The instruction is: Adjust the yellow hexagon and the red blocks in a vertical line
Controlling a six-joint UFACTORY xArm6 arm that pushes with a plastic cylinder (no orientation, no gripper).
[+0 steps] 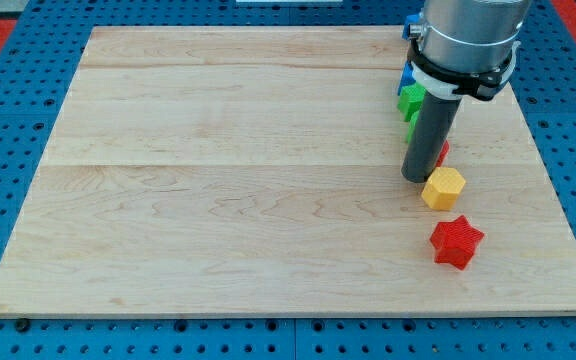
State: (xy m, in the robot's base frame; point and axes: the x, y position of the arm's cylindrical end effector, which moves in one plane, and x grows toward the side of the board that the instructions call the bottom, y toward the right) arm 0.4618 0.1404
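Single cam, raised, in front of the board (268, 180), tilted down, facing 12 o'clock. Near edge runs along 6 o'clock; far edge looks shorter, so oblique, not overhead. Medium range: whole wooden top fits, blue pegboard (8, 330) showing on all sides. Arm housing (465, 40) comes in from 1 o'clock, cropped by the frame top. No second view, no overlap.

Pale wooden surface (248, 180) with visible grain and plank seams, matt finish, yellow hexagon (443, 187) and red star block (456, 242) of smooth matt plastic, dark matt rod, brushed grey metal arm housing (468, 30)
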